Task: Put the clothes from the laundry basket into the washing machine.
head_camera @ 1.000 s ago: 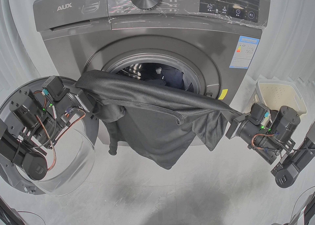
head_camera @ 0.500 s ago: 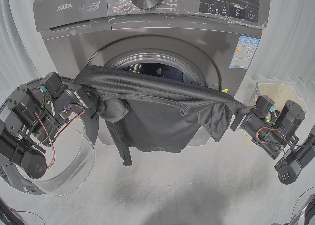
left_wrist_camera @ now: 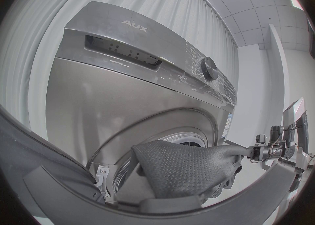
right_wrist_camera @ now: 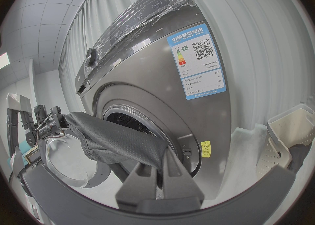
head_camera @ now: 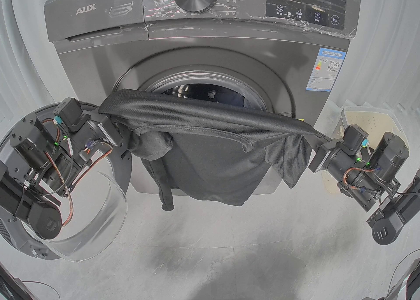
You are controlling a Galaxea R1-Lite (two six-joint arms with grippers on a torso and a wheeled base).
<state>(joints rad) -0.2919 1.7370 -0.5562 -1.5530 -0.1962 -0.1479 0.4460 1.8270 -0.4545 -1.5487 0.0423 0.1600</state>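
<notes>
**Dark garment stretched across the washer mouth**

The left gripper (head_camera: 111,128) is clamping one end of the dark garment (head_camera: 205,139). The right gripper (head_camera: 318,148) is pinching the other end, its fingers (right_wrist_camera: 174,173) closed on the cloth. The garment is hanging taut between them, just before the drum opening (head_camera: 210,92) of the washing machine (head_camera: 100,64), with its lower part drooping. The open door (head_camera: 100,218) is sitting beside the left arm, and the laundry basket (head_camera: 376,123) is standing behind the right arm.

My left arm (head_camera: 39,169) and right arm (head_camera: 376,169) are matte black, all chunky cylinder motors; coppery braided cables (head_camera: 65,183) loop off the wrists; tiny green LEDs (head_camera: 68,140); teal plugs (head_camera: 57,120) on top; right gripper (right_wrist_camera: 156,161) has blunt black wedge fingers (right_wrist_camera: 178,183).
</notes>
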